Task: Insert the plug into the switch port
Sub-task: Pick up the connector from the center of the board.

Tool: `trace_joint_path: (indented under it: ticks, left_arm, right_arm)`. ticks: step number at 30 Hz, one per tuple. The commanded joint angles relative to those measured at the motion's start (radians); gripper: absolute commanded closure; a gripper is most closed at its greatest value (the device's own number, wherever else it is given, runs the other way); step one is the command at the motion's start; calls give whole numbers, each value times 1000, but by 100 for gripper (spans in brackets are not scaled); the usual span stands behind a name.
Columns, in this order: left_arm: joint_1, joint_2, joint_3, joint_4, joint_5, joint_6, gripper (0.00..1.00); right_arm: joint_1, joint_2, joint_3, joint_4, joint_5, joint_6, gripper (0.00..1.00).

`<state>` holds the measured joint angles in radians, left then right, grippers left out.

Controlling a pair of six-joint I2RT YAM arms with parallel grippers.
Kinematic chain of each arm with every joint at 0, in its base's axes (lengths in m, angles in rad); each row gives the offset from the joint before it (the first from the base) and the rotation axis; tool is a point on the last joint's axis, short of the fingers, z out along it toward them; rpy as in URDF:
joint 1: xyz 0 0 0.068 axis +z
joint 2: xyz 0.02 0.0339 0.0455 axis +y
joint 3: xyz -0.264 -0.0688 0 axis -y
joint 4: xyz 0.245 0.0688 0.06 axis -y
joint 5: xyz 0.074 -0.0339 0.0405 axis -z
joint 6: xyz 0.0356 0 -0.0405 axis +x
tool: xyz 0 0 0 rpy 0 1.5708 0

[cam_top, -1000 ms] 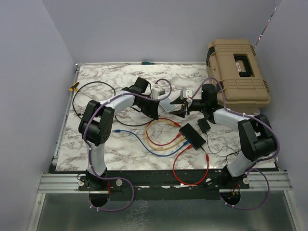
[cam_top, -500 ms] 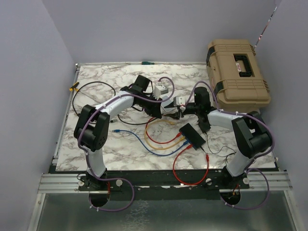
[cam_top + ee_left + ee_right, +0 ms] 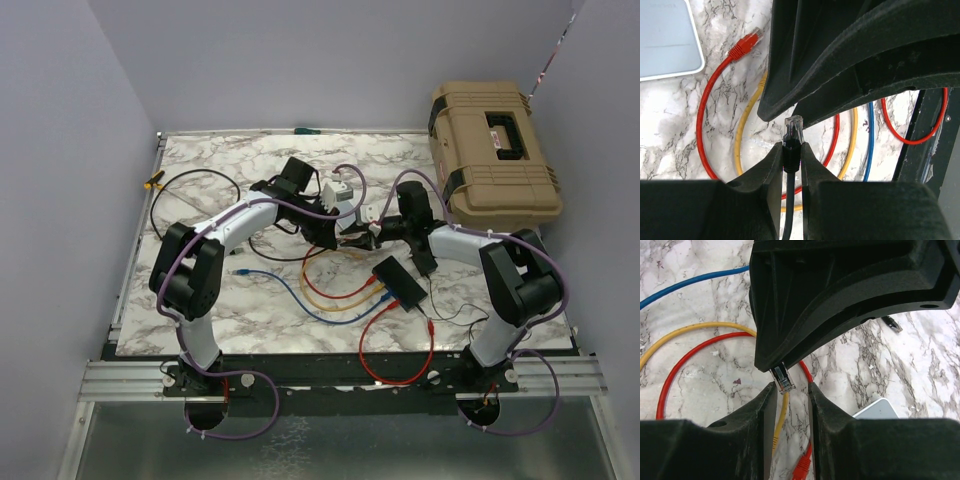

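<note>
The plug (image 3: 793, 127), a clear connector on a black cable, is pinched by its black boot in my left gripper (image 3: 791, 147), which is shut on it. It shows again in the right wrist view as the plug (image 3: 783, 378), its tip just between the fingertips of my right gripper (image 3: 791, 387). Those jaws stand apart, with a gap beside the plug. In the top view the left gripper (image 3: 334, 245) and right gripper (image 3: 368, 232) meet nose to nose above the cables. The switch (image 3: 399, 282), a flat black box, lies on the table just in front of them.
Red, yellow and blue cables (image 3: 335, 295) loop out from the switch. A loose red plug (image 3: 746, 44) lies near a small grey-white box (image 3: 667, 40). A black power adapter (image 3: 424, 262) sits right of the switch. A tan case (image 3: 492, 150) stands at the back right.
The two grippers have come together until the plug's tip sits between the right fingertips. The right jaws have narrowed. The left grip on the plug is unchanged.
</note>
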<state>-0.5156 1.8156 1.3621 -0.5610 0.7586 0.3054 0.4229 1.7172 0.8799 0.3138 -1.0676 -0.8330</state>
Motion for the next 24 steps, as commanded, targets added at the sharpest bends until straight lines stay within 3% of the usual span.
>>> trace_joint_path:
  ticks: [1,11,19,24]
  left_arm:
    - [-12,-11,-2,-37,35,36,100]
    - [-14,19,10,-74,41,67,100]
    - [-14,34,19,-86,31,76,97]
    - [-14,33,19,-87,18,78,91]
  right_arm:
    - [7,19,29,-47,-34,-37,69]
    - [7,21,43,-94,-66,-67,69]
    - [8,27,67,-164,-78,-99,99]
    - [8,23,67,-179,-70,-112,99]
